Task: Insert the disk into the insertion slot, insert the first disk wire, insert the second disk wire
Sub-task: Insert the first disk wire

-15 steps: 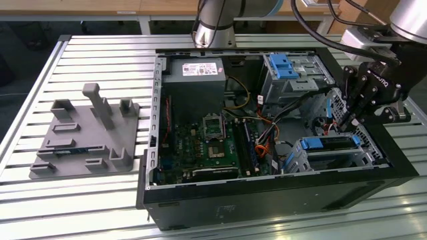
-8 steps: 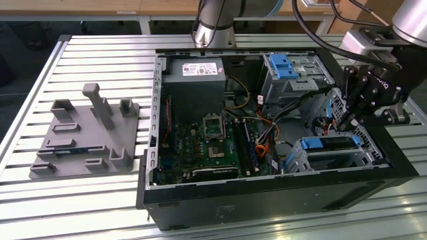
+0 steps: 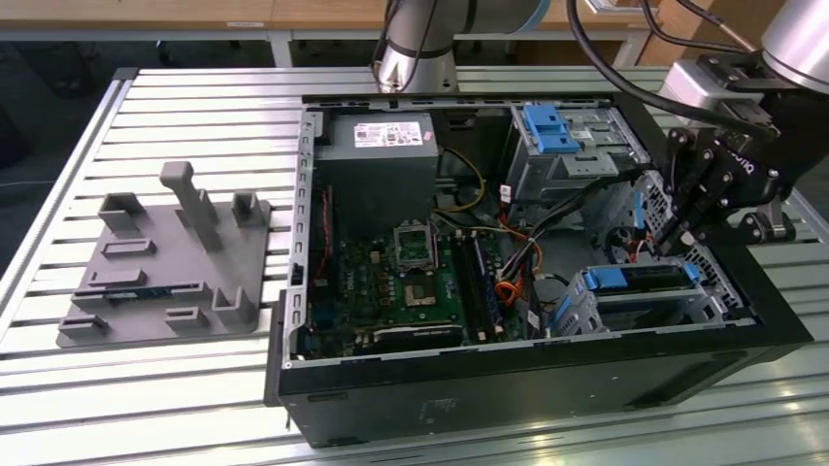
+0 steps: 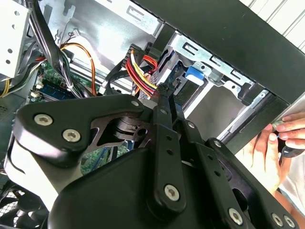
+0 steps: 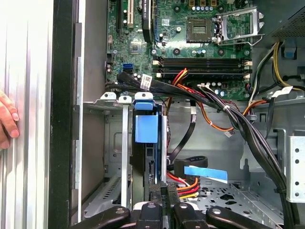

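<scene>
We find the disk [image 3: 635, 279] seated in the insertion slot [image 3: 716, 294], in the corner of the open computer case [image 3: 518, 393] toward the exterior view's right, with its blue frame facing up. The gripper [image 3: 675, 245] hangs just above the disk, close to a red and yellow wire bundle [image 5: 185, 189]. In the second wrist view its fingers [image 4: 161, 124] are drawn together with only a small gap at the tips. We cannot tell whether they pinch a plug. A person's hand [image 5: 6, 119] rests outside the case wall.

Open black computer case [image 3: 518, 388], green motherboard [image 3: 414, 291], grey power supply [image 3: 379, 160], grey fixture plate [image 3: 155, 254] on slatted table [image 3: 155, 388]
</scene>
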Controlling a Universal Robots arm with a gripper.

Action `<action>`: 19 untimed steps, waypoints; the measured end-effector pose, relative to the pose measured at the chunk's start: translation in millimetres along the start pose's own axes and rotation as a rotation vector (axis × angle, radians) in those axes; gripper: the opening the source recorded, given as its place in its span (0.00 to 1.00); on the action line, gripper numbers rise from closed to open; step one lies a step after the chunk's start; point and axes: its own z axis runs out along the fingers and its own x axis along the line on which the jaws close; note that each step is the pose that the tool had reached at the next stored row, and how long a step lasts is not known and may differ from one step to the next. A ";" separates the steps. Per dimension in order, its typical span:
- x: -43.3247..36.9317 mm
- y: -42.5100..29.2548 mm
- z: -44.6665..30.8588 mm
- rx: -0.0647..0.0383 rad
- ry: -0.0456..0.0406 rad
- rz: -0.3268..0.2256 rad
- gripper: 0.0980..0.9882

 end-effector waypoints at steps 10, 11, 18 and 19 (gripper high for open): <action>6.5 -0.1 2.4 0.000 -0.0001 0.000 0.07; 6.9 -0.1 2.8 0.000 -0.0001 0.000 0.07; 7.4 -0.1 4.8 0.000 -0.0001 0.000 0.07; 7.4 -0.1 5.0 0.000 -0.0001 0.000 0.07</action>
